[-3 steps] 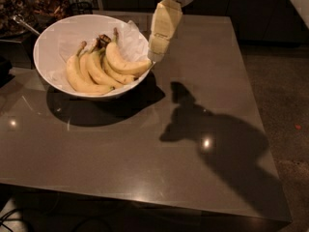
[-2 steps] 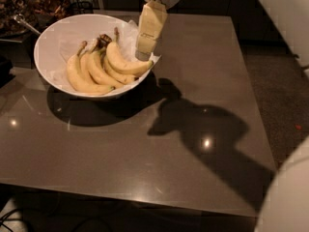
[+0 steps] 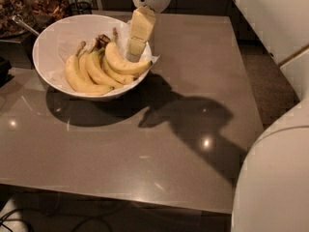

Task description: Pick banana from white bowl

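Note:
A large white bowl (image 3: 53, 35) stands at the table's back left, lined with crumpled white paper. Inside it lies a single loose yellow banana (image 3: 123, 64), curved, on the right side, its stem pointing up toward the back. Left of it lies a bunch of yellow bananas (image 3: 87, 76) joined at a dark crown. My gripper (image 3: 133, 54) hangs from its white wrist over the bowl's right rim, reaching down just behind the loose banana's upper side. My arm fills the frame's right edge.
The grey table (image 3: 159, 144) has its right edge near my arm (image 3: 275, 178). A container of dark snacks (image 3: 34, 4) with a spoon stands behind the bowl at the back left. Cables lie on the floor at the lower left.
My gripper has moved left, from just outside the bowl's right rim to over its right side, close behind the loose banana. My arm now fills the right edge.

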{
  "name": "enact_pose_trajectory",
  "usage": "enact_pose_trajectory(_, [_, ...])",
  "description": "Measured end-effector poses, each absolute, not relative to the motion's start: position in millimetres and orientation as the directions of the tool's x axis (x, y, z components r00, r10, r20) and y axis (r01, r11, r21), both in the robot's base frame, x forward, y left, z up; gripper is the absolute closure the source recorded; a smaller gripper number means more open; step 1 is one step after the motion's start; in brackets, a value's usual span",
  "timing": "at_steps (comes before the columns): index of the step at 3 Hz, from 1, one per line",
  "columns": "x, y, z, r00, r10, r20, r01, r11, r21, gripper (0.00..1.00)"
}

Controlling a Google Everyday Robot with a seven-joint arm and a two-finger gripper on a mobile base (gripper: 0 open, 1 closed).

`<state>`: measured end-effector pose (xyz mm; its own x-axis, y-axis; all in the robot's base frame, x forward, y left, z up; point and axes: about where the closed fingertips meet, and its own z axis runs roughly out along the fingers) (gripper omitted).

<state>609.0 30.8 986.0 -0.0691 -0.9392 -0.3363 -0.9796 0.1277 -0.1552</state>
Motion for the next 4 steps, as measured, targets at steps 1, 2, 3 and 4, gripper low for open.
enact_pose_trajectory(1, [618, 43, 977, -0.088, -0.935, -0.344, -0.981, 0.142, -0.134, 0.00])
enact_pose_trajectory(2, [628, 60, 968, -0.105, -0.937, -0.334, -0.983, 0.148, -0.105, 0.18])
enact_pose_trajectory(3, [637, 73, 959, -0.124, -0.936, -0.329, -0.985, 0.157, -0.076, 0.33])
enact_pose_trajectory(4, [645, 82, 951, -0.146, -0.935, -0.324, -0.984, 0.171, -0.050, 0.36])
